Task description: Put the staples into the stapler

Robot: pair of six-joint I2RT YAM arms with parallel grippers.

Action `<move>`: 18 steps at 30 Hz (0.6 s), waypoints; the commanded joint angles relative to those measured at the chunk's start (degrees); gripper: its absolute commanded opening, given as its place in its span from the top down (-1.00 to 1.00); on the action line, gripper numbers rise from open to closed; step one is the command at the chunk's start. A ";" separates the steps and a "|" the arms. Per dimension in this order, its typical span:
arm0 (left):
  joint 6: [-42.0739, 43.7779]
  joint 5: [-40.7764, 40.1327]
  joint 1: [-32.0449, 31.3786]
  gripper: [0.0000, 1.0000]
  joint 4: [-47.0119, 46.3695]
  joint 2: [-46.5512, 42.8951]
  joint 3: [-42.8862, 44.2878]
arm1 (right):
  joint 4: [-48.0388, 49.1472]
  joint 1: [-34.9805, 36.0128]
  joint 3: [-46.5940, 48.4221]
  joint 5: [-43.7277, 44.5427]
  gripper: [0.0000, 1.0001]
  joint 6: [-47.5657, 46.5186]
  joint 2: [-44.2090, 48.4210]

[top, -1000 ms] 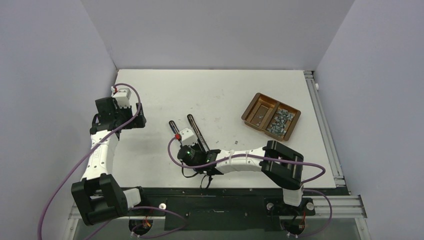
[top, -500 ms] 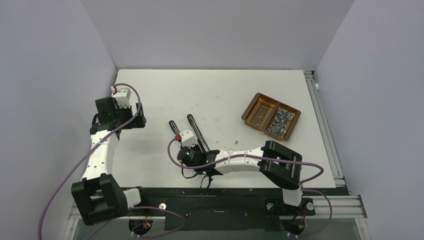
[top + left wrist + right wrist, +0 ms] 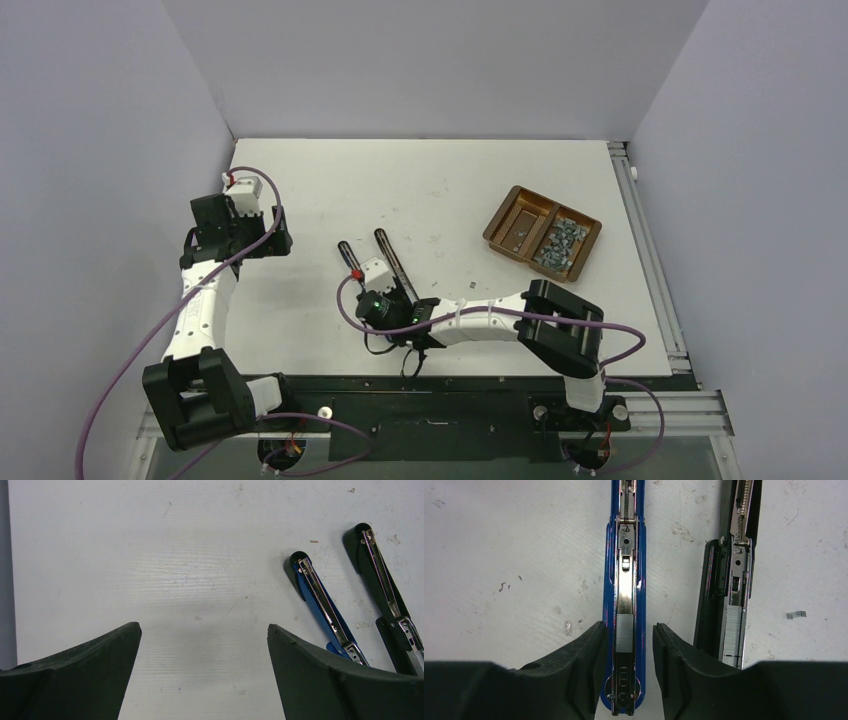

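Two staplers lie opened flat mid-table. The blue stapler (image 3: 626,580) has a short silver staple strip (image 3: 625,630) lying in its channel. The black stapler (image 3: 734,575) beside it holds a longer strip (image 3: 734,627). My right gripper (image 3: 629,637) is open, its fingers straddling the blue stapler's near end with a small gap on the right side. In the top view it (image 3: 372,282) covers the staplers' near ends. My left gripper (image 3: 202,635) is open and empty, left of both staplers (image 3: 322,605); in the top view it (image 3: 262,232) is at the table's left.
A brown two-compartment tray (image 3: 520,215) stands at the right with several loose staples (image 3: 560,243) in its right half. One loose staple piece (image 3: 796,614) lies right of the black stapler, also seen in the top view (image 3: 472,287).
The right wrist has shifted very slightly over the staplers. The left arm has not moved.
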State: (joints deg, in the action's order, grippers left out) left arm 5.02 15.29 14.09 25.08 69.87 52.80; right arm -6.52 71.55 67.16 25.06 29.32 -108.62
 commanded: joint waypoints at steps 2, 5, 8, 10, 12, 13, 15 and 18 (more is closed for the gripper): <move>0.26 0.92 0.48 -0.92 -1.13 -1.49 2.36 | 0.91 -0.52 -0.45 -0.61 0.20 -0.20 0.78; 0.34 1.17 0.42 -0.92 -0.92 -1.44 2.66 | 0.99 -0.92 -0.40 -1.11 0.09 -0.72 2.69; 0.69 1.97 0.44 -0.92 -0.33 -1.38 3.30 | 1.08 -1.48 -0.73 -2.68 -0.06 -1.78 5.80; 1.34 3.22 0.42 -0.92 0.44 -1.08 3.73 | 1.18 -1.56 -1.04 -3.99 -0.09 -2.50 8.01; 2.29 4.68 0.42 -0.92 1.17 -0.82 4.04 | 1.62 -1.67 -1.57 -7.17 -0.11 -3.42 8.98; 3.02 5.62 0.45 -0.92 1.62 -0.66 4.19 | 1.03 -1.75 -1.41 -8.29 -0.12 -3.58 8.88; 5.25 7.68 0.44 -0.92 2.77 0.03 4.51 | 0.12 -1.70 -1.65 -9.73 -0.12 -3.89 8.19; 8.20 10.45 0.46 -0.92 4.41 1.24 4.92 | -0.07 -1.70 -2.88 -10.87 -0.12 -3.90 7.07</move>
State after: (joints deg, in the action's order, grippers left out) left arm 8.49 20.32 14.09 27.18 70.00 54.78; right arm -6.48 70.04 65.69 17.45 26.46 -101.89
